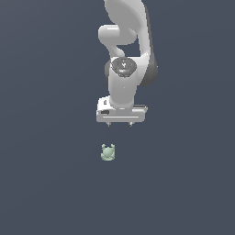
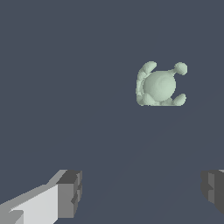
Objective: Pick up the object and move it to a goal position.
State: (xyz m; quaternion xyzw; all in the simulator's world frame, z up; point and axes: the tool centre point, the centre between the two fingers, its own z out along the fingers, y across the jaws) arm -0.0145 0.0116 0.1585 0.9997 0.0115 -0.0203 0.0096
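The object (image 1: pixel 108 152) is a tiny pale mint-green lumpy thing with small nubs, lying on the dark grey floor. It is narrower than my white gripper (image 1: pixel 119 124), which hangs above it and slightly toward the exterior view's right, not touching it. In the wrist view the object (image 2: pixel 160 85) shows from above as a round body with small nubs around it. My gripper (image 2: pixel 142 192) is open and empty; one finger (image 2: pixel 70 192) and the other finger (image 2: pixel 213 190) stand wide apart, and the object lies off the line between them.
The white arm (image 1: pixel 126 50) rises above the gripper to the top of the exterior view. The floor (image 1: pixel 46 183) is plain dark grey all around.
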